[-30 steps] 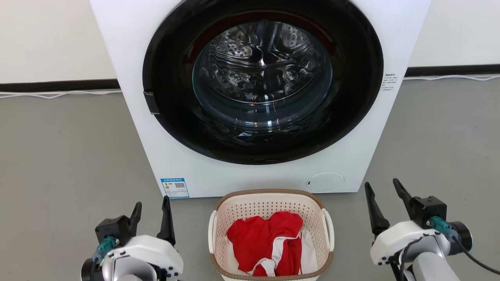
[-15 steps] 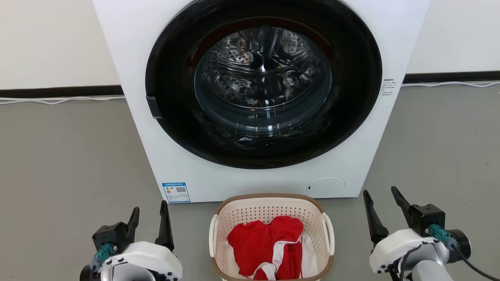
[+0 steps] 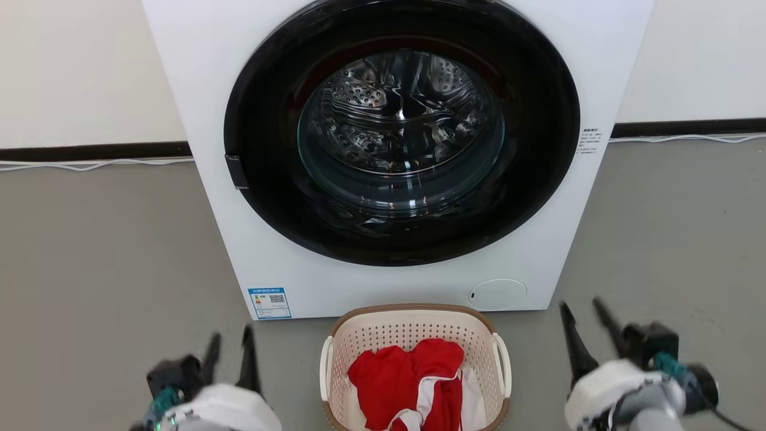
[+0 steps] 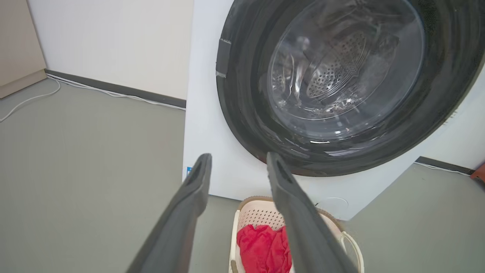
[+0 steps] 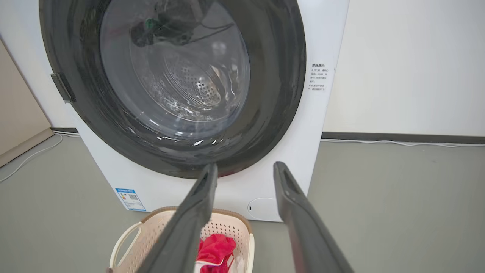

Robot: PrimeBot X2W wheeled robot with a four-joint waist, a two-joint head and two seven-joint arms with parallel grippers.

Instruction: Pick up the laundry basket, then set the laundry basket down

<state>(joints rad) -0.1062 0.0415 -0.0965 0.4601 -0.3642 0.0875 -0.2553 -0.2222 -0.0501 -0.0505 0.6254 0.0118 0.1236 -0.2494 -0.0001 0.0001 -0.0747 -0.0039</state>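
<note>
The basket (image 3: 413, 310), holding a red garment (image 3: 401, 371), sits on the grey floor (image 3: 90, 269) just in front of the washer (image 3: 197, 90). In the head view the left gripper (image 3: 231, 335) and right gripper (image 3: 580, 304) hover on either side, neither touching it. Each wrist view looks along its own jaws, spread and empty, and takes in a beige panel (image 4: 15, 45) against the wall to the washer's left.
</note>
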